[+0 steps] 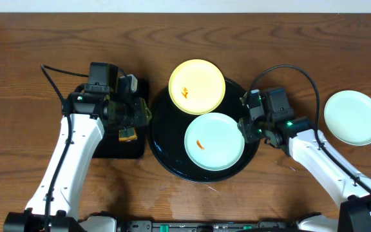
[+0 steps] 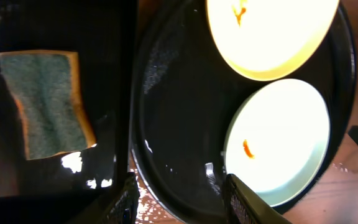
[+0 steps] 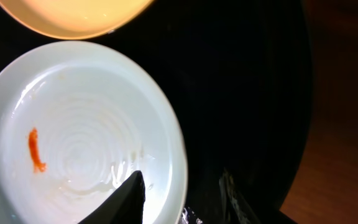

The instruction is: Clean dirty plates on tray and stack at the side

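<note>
The round black tray (image 1: 166, 138) holds two dirty plates. The pale yellow plate (image 1: 197, 86) lies at the back with an orange smear. The mint-white plate (image 1: 214, 140) lies in front of it, also smeared orange (image 3: 36, 149). My right gripper (image 3: 182, 186) is open and straddles this plate's right rim (image 3: 176, 134): one finger is over the plate, the other over the tray (image 3: 241, 93). My left gripper (image 2: 179, 186) hangs open and empty over the tray's left rim (image 2: 135, 124). A third mint-white plate (image 1: 353, 116) rests on the table at the far right, with no smear showing.
A smaller rectangular black tray (image 1: 111, 148) sits left of the round one, under my left arm. A green and yellow sponge (image 2: 48, 102) lies in it. The wooden table's back edge runs along the top of the overhead view.
</note>
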Tool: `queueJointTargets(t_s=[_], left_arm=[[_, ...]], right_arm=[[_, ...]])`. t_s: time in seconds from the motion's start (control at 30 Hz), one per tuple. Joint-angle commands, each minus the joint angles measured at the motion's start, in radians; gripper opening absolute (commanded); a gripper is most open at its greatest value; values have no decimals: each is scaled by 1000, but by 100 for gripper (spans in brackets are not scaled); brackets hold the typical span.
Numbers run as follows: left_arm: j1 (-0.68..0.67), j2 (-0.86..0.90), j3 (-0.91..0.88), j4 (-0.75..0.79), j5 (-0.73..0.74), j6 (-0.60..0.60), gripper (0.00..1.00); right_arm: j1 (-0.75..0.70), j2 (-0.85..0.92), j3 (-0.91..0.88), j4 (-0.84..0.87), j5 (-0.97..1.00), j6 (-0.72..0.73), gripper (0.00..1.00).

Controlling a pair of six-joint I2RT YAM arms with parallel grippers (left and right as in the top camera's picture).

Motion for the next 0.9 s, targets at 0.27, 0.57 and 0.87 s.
queueJointTargets(t_s=[0.27,0.57,0.87], left_arm=[[-129,-6,12,19,-52,-90,46],[-244,18,10,56,-106,-128,46],[-383,171,10,171,-106,-259,46]], right_arm=[[12,201,-6,61,-88,-98,27],[-3,235,-1,95,-34,150,1],[-19,232,15,85,6,183,1]])
